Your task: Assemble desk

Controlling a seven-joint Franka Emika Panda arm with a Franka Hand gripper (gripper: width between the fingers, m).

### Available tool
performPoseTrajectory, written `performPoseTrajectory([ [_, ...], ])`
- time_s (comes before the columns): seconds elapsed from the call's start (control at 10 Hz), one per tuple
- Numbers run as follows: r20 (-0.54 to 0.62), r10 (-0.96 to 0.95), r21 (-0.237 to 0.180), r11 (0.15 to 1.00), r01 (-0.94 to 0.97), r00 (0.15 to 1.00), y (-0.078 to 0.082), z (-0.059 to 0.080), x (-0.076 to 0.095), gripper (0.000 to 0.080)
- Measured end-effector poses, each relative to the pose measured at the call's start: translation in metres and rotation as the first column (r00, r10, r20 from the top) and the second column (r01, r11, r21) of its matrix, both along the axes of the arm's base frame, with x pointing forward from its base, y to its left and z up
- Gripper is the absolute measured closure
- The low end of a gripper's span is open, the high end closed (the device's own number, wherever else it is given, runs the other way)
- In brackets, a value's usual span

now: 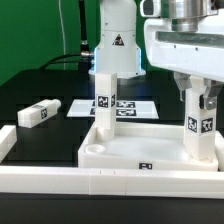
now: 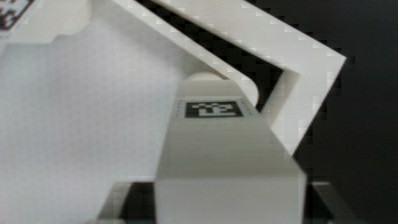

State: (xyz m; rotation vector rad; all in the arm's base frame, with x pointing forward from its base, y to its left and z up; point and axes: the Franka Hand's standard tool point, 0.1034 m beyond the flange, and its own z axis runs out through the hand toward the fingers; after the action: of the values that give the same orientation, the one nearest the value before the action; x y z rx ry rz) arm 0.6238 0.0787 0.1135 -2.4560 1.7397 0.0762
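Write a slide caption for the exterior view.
Fingers grip one tagged white square block leg upright on the white rimmed plastic tabletop; a second leg stands on it, a third leg lies loose.

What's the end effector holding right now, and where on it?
A white leg, upright at a corner of the tabletop on the exterior view's right, gripped at its top end by the end effector.

We saw the tabletop (image 1: 115, 155) just behind the rail (image 1: 100, 182), the first leg (image 1: 105, 100) upright in its rear corner at the exterior view's left, the second leg (image 1: 201, 128) upright at its right end. The third leg (image 1: 35, 113) lay farther left, the marker board (image 1: 80, 106) behind the tabletop.
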Motion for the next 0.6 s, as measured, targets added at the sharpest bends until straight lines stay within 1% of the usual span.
performPoseTrajectory([
  [0.2,-0.010,-0.072,0.002,0.997,0.072,0.997,0.0002,-0.0001,-0.0001,0.0509],
  [0.3,-0.012,-0.080,0.002,0.997,0.080,0.997,0.0003,-0.0001,-0.0001,0.0509],
  [0.4,-0.011,-0.040,0.000,0.999,0.040,0.999,0.0011,0.0000,-0.0007,0.0509],
  [0.5,-0.019,-0.020,0.003,1.000,0.020,1.000,0.0043,0.0016,-0.0011,0.0243],
  [0.6,-0.015,0.009,0.002,1.000,-0.009,1.000,0.0063,0.0020,-0.0010,0.0243],
])
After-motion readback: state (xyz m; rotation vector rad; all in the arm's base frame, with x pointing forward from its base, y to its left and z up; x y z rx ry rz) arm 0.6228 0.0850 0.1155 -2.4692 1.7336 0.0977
